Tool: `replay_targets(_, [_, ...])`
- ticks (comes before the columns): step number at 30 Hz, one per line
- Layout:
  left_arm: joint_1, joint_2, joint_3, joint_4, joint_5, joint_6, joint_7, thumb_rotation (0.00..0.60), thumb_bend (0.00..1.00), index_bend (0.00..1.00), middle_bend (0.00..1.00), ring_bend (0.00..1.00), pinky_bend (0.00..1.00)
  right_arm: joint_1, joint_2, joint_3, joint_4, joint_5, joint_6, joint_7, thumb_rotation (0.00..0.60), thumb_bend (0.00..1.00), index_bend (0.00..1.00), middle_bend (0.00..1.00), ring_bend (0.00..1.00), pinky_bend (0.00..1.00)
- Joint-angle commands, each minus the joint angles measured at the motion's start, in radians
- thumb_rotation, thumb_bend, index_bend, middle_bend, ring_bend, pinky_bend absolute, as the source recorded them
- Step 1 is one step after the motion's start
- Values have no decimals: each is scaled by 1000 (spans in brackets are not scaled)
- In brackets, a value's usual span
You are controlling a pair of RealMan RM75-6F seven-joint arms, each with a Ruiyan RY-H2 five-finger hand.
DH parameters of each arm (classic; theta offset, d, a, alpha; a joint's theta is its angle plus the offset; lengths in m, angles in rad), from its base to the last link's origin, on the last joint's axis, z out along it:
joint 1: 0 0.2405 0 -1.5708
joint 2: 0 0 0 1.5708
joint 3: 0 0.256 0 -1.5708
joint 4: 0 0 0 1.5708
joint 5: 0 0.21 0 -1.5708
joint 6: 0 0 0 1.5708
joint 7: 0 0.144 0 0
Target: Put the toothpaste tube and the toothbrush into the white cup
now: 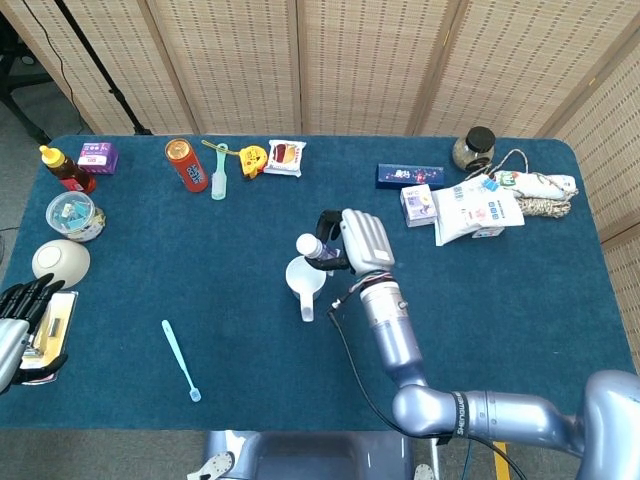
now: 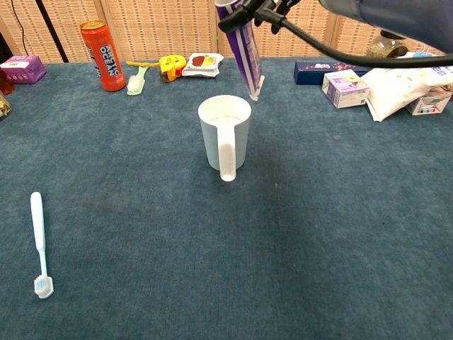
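Note:
My right hand (image 1: 358, 240) grips a purple toothpaste tube (image 2: 240, 46) with a white cap (image 1: 309, 244). The tube hangs cap-up, its flat end just above the far right rim of the white cup (image 2: 224, 131) (image 1: 305, 275). The cup stands upright mid-table, handle toward me. A light blue toothbrush (image 1: 181, 360) (image 2: 39, 244) lies flat on the cloth near the front left. My left hand (image 1: 22, 325) is held up over the table's left edge beside a flat yellowish object, its fingers curled; what it holds is unclear.
Along the back stand an orange can (image 1: 186, 164), a green brush (image 1: 219, 177), yellow tape (image 1: 254, 158) and a snack pack (image 1: 286, 157). Boxes and packets (image 1: 465, 208) crowd the back right. A bowl (image 1: 60, 261), a tub (image 1: 73, 215) and a sauce bottle (image 1: 66, 169) sit far left.

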Motion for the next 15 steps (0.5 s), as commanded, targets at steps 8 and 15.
replay_targets(8, [3, 1, -3, -2, -9, 6, 5, 600, 203, 0, 0, 0, 0, 70, -71, 7, 49, 63, 80, -10, 600, 350, 649, 599, 531, 574])
replay_targets(15, [5, 4, -3, 1, -8, 8, -5, 600, 203, 0, 0, 0, 0, 77, -90, -3, 58, 67, 102, 5, 600, 349, 649, 599, 531, 572])
